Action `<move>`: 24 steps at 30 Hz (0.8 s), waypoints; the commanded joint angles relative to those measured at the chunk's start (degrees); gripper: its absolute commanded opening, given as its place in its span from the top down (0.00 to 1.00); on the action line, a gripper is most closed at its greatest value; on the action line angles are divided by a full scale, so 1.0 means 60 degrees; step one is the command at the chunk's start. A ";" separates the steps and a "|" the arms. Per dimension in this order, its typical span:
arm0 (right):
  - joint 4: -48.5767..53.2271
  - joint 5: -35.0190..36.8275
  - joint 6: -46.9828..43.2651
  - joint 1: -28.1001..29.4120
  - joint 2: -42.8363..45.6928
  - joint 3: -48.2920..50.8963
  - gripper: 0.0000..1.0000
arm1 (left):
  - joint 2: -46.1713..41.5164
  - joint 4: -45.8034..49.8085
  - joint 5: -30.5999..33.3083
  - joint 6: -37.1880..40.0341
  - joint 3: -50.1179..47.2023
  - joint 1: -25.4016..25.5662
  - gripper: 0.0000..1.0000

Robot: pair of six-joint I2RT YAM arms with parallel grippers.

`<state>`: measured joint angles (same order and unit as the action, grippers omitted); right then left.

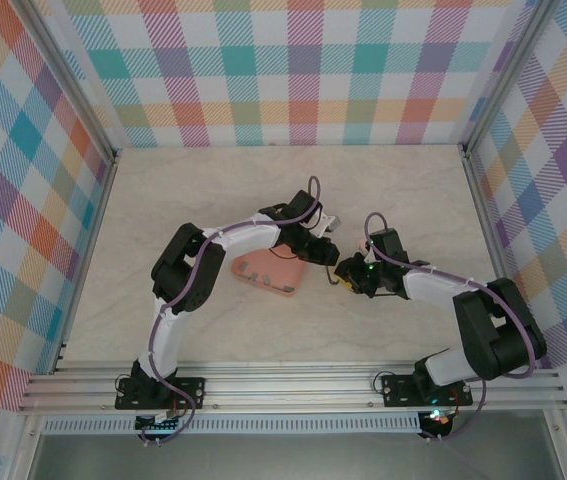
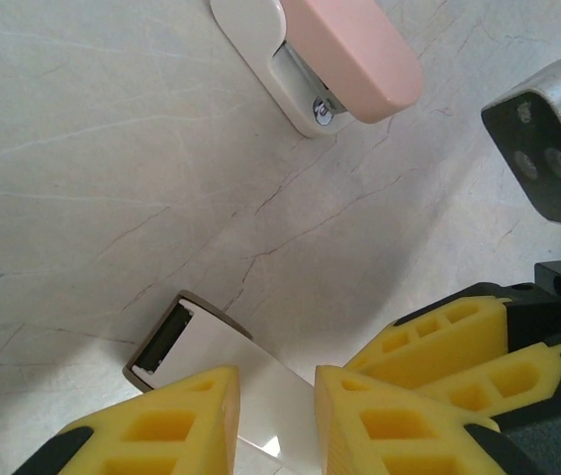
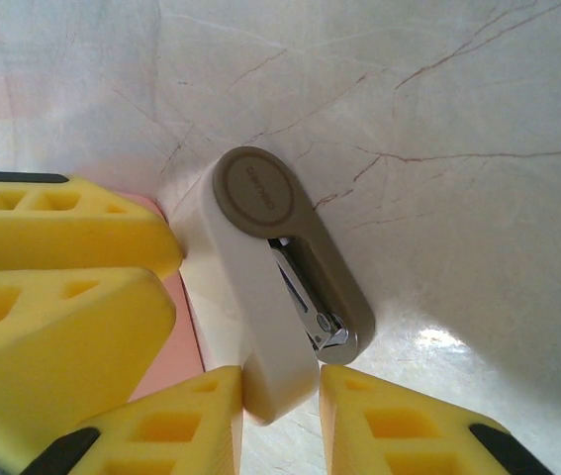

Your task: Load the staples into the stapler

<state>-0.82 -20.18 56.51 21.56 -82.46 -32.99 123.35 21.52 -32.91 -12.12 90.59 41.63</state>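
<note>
As two pincers — left pincer (image 2: 278,394), right pincer (image 3: 280,398) — clamp one white stapler (image 3: 260,287), one pink tray (image 1: 279,286) lies near.

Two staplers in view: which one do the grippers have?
The taupe-topped stapler: it sits between the fingers of the left gripper, and the right gripper flanks its white end. The pink-topped stapler lies apart on the table, untouched.
</note>
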 commanded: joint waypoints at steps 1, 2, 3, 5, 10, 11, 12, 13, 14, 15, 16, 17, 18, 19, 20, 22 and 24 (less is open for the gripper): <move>0.1141 0.0318 0.0055 0.0039 -0.0385 0.0181 0.76 | -0.0202 0.0362 -0.0054 0.0035 0.0173 0.0093 0.74; 0.1169 0.0332 0.0039 0.0039 -0.0407 0.0196 0.76 | -0.0210 0.0362 -0.0054 0.0034 0.0167 0.0091 0.74; 0.1211 0.0362 0.0046 0.0043 -0.0435 0.0194 0.76 | -0.0204 0.0349 -0.0053 0.0046 0.0166 0.0093 0.74; 0.1285 0.0398 0.0039 0.0040 -0.0480 0.0224 0.76 | -0.0199 0.0341 -0.0059 0.0040 0.0172 0.0082 0.74; 0.1327 0.0448 0.0010 0.0039 -0.0496 0.0146 0.76 | -0.0198 0.0327 -0.0056 0.0042 0.0166 0.0093 0.74; 0.1433 0.0483 -0.0034 0.0039 -0.0501 0.0087 0.76 | -0.0183 0.0325 -0.0055 0.0042 0.0166 0.0092 0.74; 0.1506 0.0507 -0.0051 0.0052 -0.0518 0.0059 0.76 | -0.0176 0.0333 -0.0061 0.0041 0.0179 0.0080 0.74; 0.1569 0.0508 -0.0058 0.0052 -0.0567 0.0049 0.76 | -0.0170 0.0336 -0.0054 0.0042 0.0188 0.0092 0.74; 0.1583 0.0519 -0.0058 0.0054 -0.0595 0.0060 0.76 | -0.0168 0.0327 -0.0053 0.0041 0.0188 0.0087 0.74; 0.1581 0.0544 -0.0044 0.0050 -0.0626 0.0088 0.76 | -0.0168 0.0318 -0.0053 0.0041 0.0181 0.0082 0.74; 0.1572 0.0548 -0.0036 0.0054 -0.0667 0.0117 0.76 | -0.0155 0.0324 -0.0045 0.0042 0.0173 0.0087 0.74; 0.1561 0.0552 -0.0058 0.0054 -0.0693 0.0146 0.76 | -0.0160 0.0316 -0.0037 0.0035 0.0181 0.0091 0.74; 0.1555 0.0574 -0.0083 0.0043 -0.0714 0.0152 0.76 | -0.0157 0.0311 -0.0028 0.0031 0.0181 0.0089 0.74; 0.1547 0.0581 -0.0113 0.0052 -0.0729 0.0145 0.76 | -0.0153 0.0323 -0.0027 0.0028 0.0196 0.0089 0.74; 0.1547 0.0581 -0.0142 0.0054 -0.0723 0.0138 0.76 | -0.0157 0.0315 -0.0024 0.0028 0.0195 0.0092 0.74; 0.1476 0.0523 -0.0229 0.0054 -0.0652 0.0072 0.76 | -0.0166 0.0321 -0.0024 0.0028 0.0210 0.0084 0.74; 0.1491 0.0486 -0.0353 0.0054 -0.0469 -0.0066 0.74 | -0.0191 0.0330 0.0007 0.0028 0.0210 0.0086 0.74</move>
<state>0.80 -20.43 56.07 21.56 -83.79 -34.09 123.35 22.35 -32.91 -12.14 90.59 41.63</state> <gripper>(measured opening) 0.258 0.264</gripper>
